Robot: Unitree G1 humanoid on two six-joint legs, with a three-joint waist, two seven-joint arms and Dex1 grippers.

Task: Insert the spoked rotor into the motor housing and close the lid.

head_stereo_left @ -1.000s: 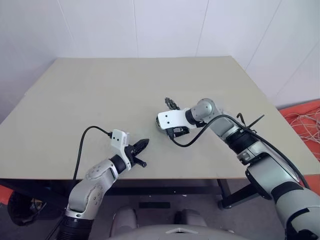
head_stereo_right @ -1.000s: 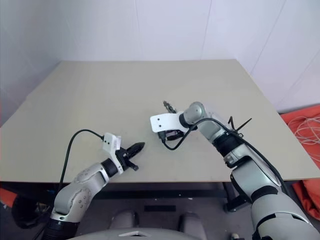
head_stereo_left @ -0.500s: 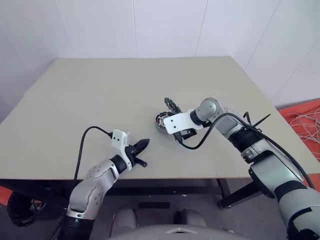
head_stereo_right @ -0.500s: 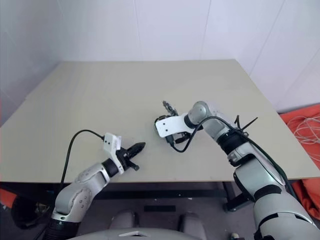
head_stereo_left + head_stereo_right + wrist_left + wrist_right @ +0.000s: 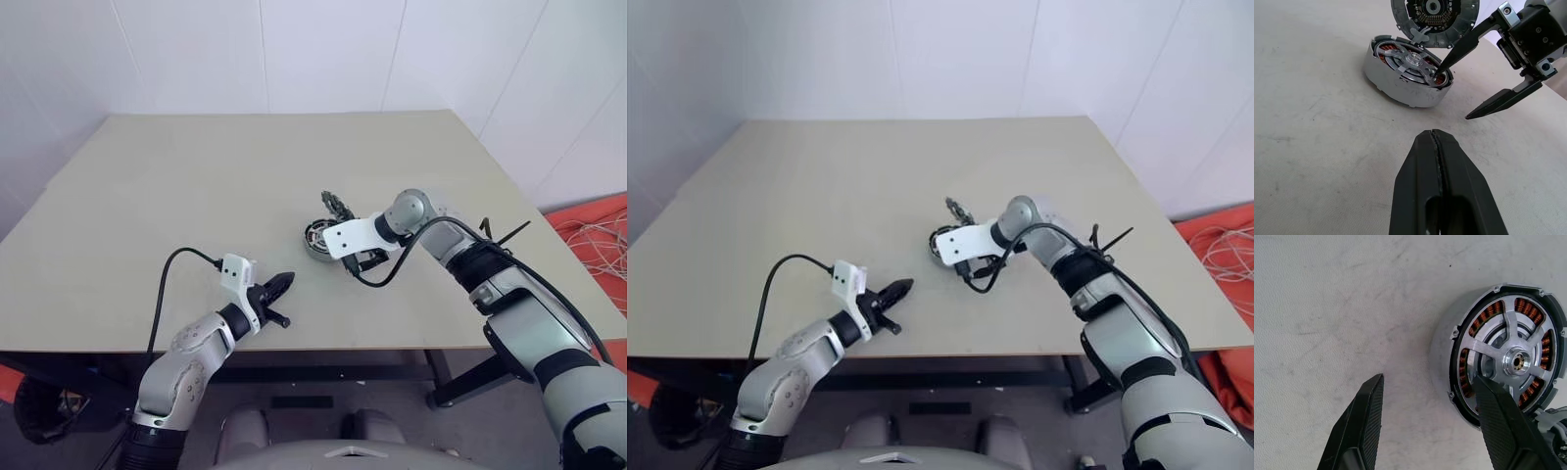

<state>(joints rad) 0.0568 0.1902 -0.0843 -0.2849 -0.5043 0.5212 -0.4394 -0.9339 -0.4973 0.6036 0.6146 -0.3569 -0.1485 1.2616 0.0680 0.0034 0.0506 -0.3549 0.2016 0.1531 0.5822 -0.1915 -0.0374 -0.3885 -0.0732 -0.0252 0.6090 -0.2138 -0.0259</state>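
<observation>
Motor housing [image 5: 1408, 73] sat mid-tabletop [image 5: 196, 196], spoked rotor [image 5: 1513, 360] already seated inside it over the copper windings. Lid [image 5: 1434, 20] lay just beyond, leaning against the housing. Right gripper [image 5: 1452, 90] spread wide, empty, one fingertip on the rotor. Left gripper [image 5: 277, 286] fully closed, empty, well apart.

Robotics test room or lab: bare beige worktable [image 5: 196, 196] against plain white panelled walls [image 5: 323, 54]; loose pale cables [image 5: 598, 240] on an orange floor mat [image 5: 588, 211] at 3 o'clock.
</observation>
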